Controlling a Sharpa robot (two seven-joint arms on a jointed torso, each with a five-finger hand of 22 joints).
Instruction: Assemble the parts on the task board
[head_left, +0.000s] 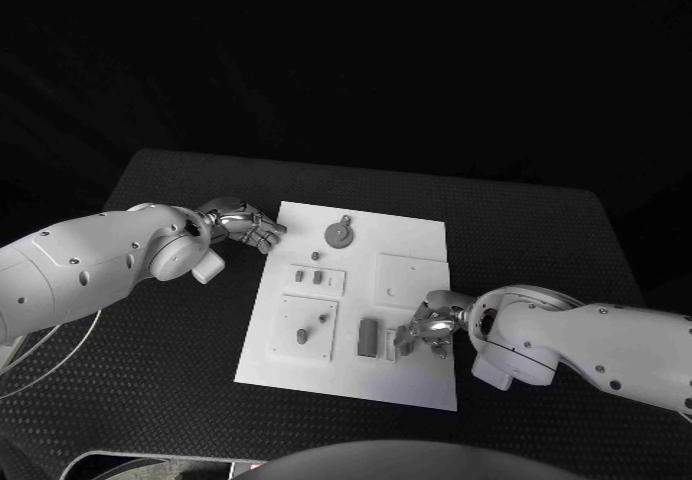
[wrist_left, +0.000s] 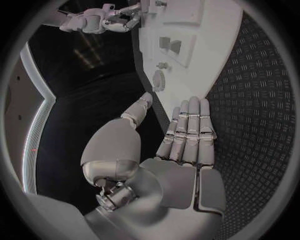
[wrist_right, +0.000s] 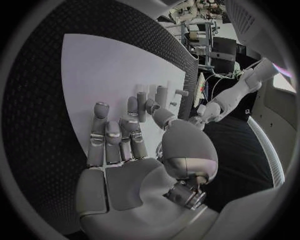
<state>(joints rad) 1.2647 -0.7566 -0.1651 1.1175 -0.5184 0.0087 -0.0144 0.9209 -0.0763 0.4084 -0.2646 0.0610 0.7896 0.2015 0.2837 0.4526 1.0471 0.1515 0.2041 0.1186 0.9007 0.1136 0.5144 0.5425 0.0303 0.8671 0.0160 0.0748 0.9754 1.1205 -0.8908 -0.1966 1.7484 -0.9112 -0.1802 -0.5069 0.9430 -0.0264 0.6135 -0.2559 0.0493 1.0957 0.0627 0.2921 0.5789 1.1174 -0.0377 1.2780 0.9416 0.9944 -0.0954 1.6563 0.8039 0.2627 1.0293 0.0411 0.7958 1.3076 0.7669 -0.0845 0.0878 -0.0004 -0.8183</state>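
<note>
Head view shows you little assembled: grey parts (head_left: 371, 339) lie loose on the task board (head_left: 411, 245) mid-counter, left hand (head_left: 248, 227) empty, fingers apart, right hand holding a small grey part.

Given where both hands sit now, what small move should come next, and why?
Probably the right hand should lower its grey part into the white slot near the task board's near edge: it already holds the part beside the slot, while the left hand rests open at the board's far corner.
</note>
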